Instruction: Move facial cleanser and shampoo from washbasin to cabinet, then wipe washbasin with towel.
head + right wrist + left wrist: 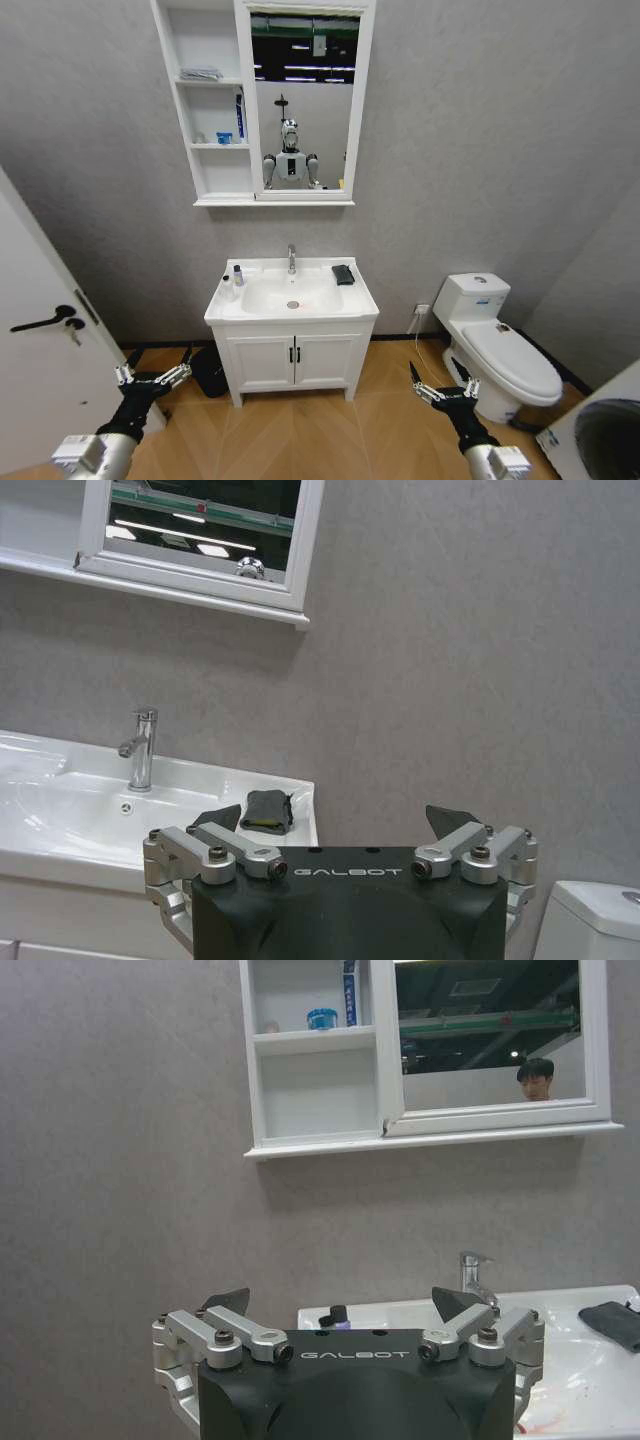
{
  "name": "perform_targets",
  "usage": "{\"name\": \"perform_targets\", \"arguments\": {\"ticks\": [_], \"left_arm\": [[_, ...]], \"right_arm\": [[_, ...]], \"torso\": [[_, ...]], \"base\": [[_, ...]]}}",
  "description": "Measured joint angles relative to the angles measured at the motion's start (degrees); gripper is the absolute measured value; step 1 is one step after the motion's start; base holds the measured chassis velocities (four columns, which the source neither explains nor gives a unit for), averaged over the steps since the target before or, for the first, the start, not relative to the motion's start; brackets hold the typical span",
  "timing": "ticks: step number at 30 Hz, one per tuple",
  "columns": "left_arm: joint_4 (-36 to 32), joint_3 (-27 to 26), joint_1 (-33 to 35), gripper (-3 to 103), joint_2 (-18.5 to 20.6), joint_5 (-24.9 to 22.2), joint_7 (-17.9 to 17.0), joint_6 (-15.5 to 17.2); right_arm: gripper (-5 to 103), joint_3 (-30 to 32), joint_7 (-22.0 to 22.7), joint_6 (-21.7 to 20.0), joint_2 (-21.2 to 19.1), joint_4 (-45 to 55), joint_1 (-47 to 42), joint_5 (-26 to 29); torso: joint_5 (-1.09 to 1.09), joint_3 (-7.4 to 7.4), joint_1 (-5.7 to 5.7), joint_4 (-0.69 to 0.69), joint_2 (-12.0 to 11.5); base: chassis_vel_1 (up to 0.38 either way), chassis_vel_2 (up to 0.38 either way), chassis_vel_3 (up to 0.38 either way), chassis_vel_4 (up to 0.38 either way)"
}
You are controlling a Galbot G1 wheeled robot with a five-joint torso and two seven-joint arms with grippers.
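**Hanging back from the washbasin, both hands empty**

Left hand and right hand sit low with fingers spread wide, touching nothing. The washbasin is well ahead and above. Two small bottles stand on its left rim, so the left hand looks nearer them; the dark towel lies right of the tap. The cabinet hangs higher up.
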Motion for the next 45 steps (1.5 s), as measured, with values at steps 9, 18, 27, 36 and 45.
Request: {"name": "perform_targets", "arguments": {"ticks": [9,18,27,36,45], "left_arm": [[0.43,0.42,0.64,100,-0.88,0.49,-0.35,-0.83],[2.02,2.48,1.39,100,-3.48,3.03,-1.06,-2.64],[10.56,6.26,-1.34,100,-4.47,8.51,-0.51,-4.94],[22.35,13.17,-6.5,100,-5.1,10.21,0.14,-5.16],[28.75,17.67,-15.36,100,-4.97,11.65,-6.65,-3.83]], "right_arm": [[100,0.06,-2.49,0.5,-0.35,-0.72,-0.19,-2.89],[100,-0.17,-1.82,0.01,-0.55,-1.03,0.41,-2.36],[100,0.38,-0.35,-0.94,-0.59,0.54,1.12,-2.07],[100,3.92,0.55,-3.17,-0.81,5.0,1.69,0.91],[100,5.2,1.94,-4.92,-2.47,6.71,4.63,3.91]], "torso": [[0.1,0.0,0.0,0.02,0.0],[0.04,0.0,0.0,-0.01,-0.01],[0.02,-0.03,-0.1,0.0,0.05],[0.02,0.0,-0.02,0.01,0.01],[0.04,0.0,-0.02,0.03,0.01]], "base": [[-0.333,0.334,0.347,-0.335],[-0.157,0.147,0.121,-0.097],[0.05,-0.033,-0.058,0.016],[0.002,-0.006,-0.002,0.001],[0.0,0.0,0.0,0.0]]}}
